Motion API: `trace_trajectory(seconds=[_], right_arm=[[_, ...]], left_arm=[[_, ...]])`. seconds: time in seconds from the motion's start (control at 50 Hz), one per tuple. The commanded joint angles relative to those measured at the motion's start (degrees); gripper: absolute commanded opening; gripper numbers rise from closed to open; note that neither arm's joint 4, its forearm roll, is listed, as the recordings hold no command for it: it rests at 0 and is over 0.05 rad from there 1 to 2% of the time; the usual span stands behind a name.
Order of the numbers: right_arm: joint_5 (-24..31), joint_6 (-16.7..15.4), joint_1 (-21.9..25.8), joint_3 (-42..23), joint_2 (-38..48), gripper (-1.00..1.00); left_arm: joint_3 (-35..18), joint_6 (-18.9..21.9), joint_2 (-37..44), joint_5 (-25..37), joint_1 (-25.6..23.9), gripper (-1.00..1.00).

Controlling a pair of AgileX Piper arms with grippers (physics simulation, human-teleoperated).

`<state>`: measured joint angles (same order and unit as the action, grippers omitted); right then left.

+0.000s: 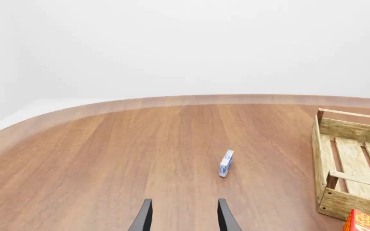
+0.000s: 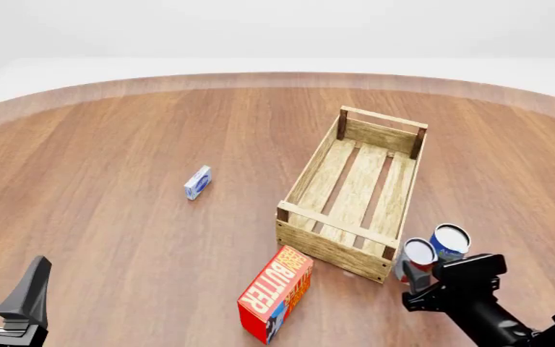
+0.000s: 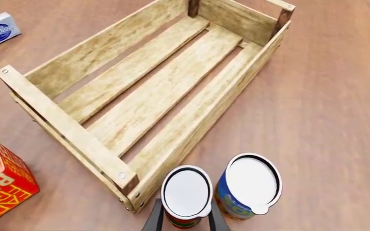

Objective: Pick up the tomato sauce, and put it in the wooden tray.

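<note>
Blue-labelled can (image 3: pixel 249 185) touching tomato sauce (image 3: pixel 186 195), beside wooden tray (image 3: pixel 69 127)

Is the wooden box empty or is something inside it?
Empty. The wooden tray shows only bare slats inside; the tomato sauce stands outside its near corner, between the right claw fingers.

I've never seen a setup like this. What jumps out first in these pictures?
The wooden tray sits in the middle of the brown table, slats bare, nothing inside. At its near right corner stand two cans side by side, the tomato sauce and a blue-and-yellow can, with the right tool straddling the tomato sauce. A bright red butter box lies in front of the tray, and a small blue-and-white box sits alone to the left.
</note>
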<state>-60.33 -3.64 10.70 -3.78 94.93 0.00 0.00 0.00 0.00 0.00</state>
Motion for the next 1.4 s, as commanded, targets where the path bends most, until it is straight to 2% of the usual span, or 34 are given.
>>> trace_trajectory(seconds=[0.02,0.3,0.5,0.76,1.0,1.4], right_arm=[[2.3,0.2,-0.8,0.1,-2.8,-1.00],[9.5,-0.8,-1.5,0.4,-12.1,-1.00],[12.7,-0.8,-1.8,0.6,-16.3,-1.00],[20.1,-1.4,-2.0,-0.1,-24.1,-1.00],[27.9,-1.5,-2.8,-0.5,-33.3,-1.00],[44.1,-2.7,-3.6,-3.5,-49.9,-1.00]], left_arm=[[0.0,0.0,0.0,0.0,0.0,1.00],[0.0,0.0,0.0,0.0,0.0,1.00],[0.0,0.0,0.0,0.0,0.0,1.00],[0.0,0.0,0.0,0.0,0.0,1.00],[0.0,0.0,0.0,0.0,0.0,1.00],[0.0,0.0,0.0,0.0,0.0,1.00]])
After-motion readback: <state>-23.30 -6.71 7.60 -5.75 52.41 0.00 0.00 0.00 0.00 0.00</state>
